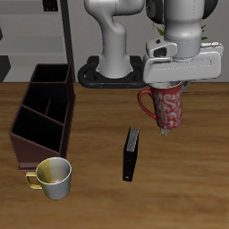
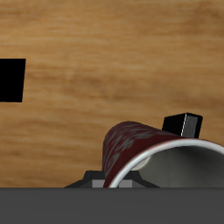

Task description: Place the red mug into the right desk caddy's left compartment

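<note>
Overhead, red mug [image 1: 170,104] above wooden table [image 1: 179,188]

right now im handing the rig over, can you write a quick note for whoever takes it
Tool: shut on the red mug, which hangs lifted above the table, handle toward the right desk caddy.
Caddy: sits off to the side of the mug; its compartments look empty.
Cream mug stands at the caddy's front end; black book lies between caddy and tool.
Done: mug grasped and lifted.
Left: carry it over the caddy, lower it into the left compartment, release.
</note>
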Robot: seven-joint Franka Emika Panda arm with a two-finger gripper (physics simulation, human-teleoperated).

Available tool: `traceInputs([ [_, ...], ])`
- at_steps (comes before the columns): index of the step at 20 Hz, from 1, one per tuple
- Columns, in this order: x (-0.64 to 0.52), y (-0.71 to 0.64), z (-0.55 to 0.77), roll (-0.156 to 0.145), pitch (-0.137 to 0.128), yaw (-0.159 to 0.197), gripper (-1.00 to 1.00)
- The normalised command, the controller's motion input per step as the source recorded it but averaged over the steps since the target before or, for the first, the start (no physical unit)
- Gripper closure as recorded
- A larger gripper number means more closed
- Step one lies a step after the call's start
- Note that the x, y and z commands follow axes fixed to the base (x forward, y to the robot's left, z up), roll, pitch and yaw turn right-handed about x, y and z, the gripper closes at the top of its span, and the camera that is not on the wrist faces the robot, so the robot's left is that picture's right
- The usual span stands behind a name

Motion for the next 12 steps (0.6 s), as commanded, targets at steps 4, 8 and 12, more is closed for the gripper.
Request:
traceInputs([
  [4,-0.18,-0.19,0.19,-0.021,-0.020,0.048,1.00],
  [8,-0.31,-0.35,0.34,-0.007,-0.002,0.002,1.00],
  [12,-0.40,-0.36,0.33,0.014,-0.055,0.031,1.00],
])
